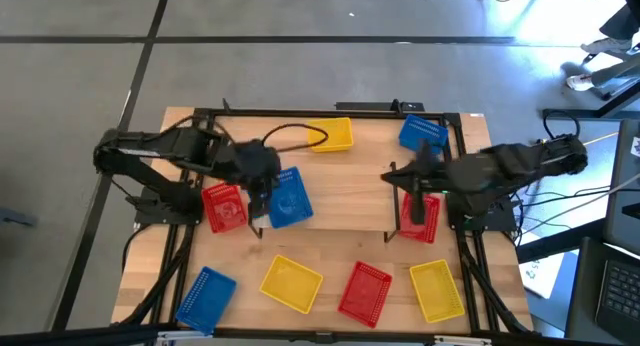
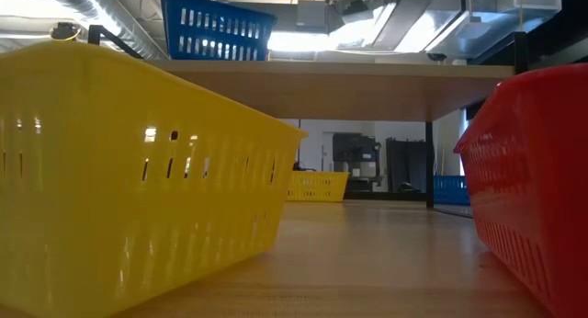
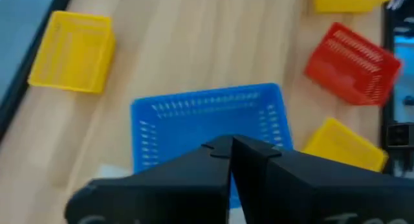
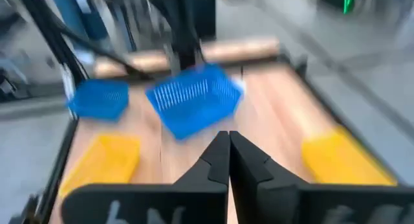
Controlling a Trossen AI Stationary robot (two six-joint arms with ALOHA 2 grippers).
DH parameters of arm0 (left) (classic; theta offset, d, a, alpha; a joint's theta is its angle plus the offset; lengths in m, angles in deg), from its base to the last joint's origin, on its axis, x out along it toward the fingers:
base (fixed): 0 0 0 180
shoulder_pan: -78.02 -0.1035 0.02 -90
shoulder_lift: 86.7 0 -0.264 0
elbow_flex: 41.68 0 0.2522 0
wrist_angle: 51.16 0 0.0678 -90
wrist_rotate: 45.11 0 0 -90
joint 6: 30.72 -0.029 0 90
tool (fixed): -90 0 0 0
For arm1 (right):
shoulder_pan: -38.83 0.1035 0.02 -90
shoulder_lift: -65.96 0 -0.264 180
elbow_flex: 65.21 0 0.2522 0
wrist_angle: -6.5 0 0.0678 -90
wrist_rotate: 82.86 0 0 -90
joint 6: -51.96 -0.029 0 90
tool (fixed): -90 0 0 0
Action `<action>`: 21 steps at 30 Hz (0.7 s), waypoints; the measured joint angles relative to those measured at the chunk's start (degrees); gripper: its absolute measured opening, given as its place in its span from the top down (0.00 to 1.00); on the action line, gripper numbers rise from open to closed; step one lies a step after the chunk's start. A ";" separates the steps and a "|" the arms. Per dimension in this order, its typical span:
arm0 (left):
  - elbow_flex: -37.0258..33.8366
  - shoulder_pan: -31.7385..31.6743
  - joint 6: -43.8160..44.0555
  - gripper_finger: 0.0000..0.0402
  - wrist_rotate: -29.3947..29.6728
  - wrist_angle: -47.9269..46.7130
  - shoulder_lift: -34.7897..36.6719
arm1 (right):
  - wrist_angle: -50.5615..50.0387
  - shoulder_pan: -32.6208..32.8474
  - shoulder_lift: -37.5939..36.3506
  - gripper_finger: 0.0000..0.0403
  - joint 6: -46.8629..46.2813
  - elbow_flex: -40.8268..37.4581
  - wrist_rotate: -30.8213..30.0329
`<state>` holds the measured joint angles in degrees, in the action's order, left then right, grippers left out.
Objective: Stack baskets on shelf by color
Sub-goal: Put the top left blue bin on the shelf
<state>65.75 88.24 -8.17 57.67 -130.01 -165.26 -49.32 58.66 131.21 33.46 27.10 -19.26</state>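
The left tool (image 1: 262, 198), fingers pressed together and holding nothing, hangs over the blue basket (image 1: 289, 197) on the shelf (image 1: 345, 211), beside a red basket (image 1: 224, 206). The right tool (image 1: 416, 208), likewise closed and empty, sits above another red basket (image 1: 420, 218) at the shelf's other end. Sorting looks barely begun: 4 baskets wait on the table (image 1: 330, 306) in front. Next, likely opening a tool to grasp a rim.

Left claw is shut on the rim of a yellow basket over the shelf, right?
No. The left claw is shut but empty, above a blue basket on the shelf, not a yellow one. The left wrist view shows it.
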 joint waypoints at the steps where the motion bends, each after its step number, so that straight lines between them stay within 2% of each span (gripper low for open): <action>1: -0.14 1.53 2.13 1.00 0.06 -2.70 -0.20 | -2.06 -1.05 2.41 1.00 -1.63 2.17 2.21; 3: -0.50 4.60 5.64 1.00 -0.24 -7.24 -0.37 | -6.30 -2.95 6.54 1.00 -3.95 5.71 7.41; 6: -0.15 9.02 9.46 1.00 -0.56 -9.11 -0.01 | -9.81 -6.04 12.74 1.00 -6.02 9.61 15.97; 9: -0.28 12.46 12.21 1.00 0.06 -9.46 -0.22 | -11.61 -9.04 18.10 1.00 -6.95 12.03 21.59; 21: -0.26 20.47 20.70 1.00 6.40 -14.14 0.30 | -11.10 -15.82 34.81 1.00 -4.04 17.10 30.95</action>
<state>65.49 108.71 12.53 64.07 -144.14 -164.96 -60.42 42.84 166.02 29.42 44.20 11.69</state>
